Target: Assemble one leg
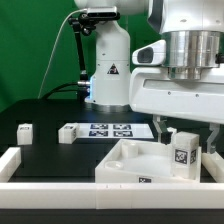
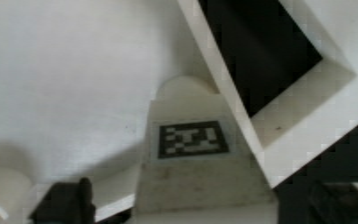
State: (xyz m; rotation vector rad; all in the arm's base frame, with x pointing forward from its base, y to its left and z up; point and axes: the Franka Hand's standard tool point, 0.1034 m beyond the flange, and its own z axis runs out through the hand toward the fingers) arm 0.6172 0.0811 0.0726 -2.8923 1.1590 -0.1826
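My gripper (image 1: 185, 140) is opening around a leg (image 1: 182, 152), a small white block with a black-and-white tag facing the camera. The leg is upright inside the large white square tray-like piece (image 1: 118, 170), near that piece's right corner in the exterior view. In the wrist view the leg (image 2: 195, 139) runs out from between my dark fingers (image 2: 64, 200), its far end down by the tray's floor beside the raised rim (image 2: 247, 95). I cannot tell whether it touches the floor. Two more legs (image 1: 24, 131) (image 1: 67, 133) lie on the black table at the exterior view's left.
The marker board (image 1: 112, 129) lies flat behind the tray. A low white wall (image 1: 60, 192) runs along the table's front and left edges. The arm's white base (image 1: 108, 70) stands at the back, with a black cable beside it.
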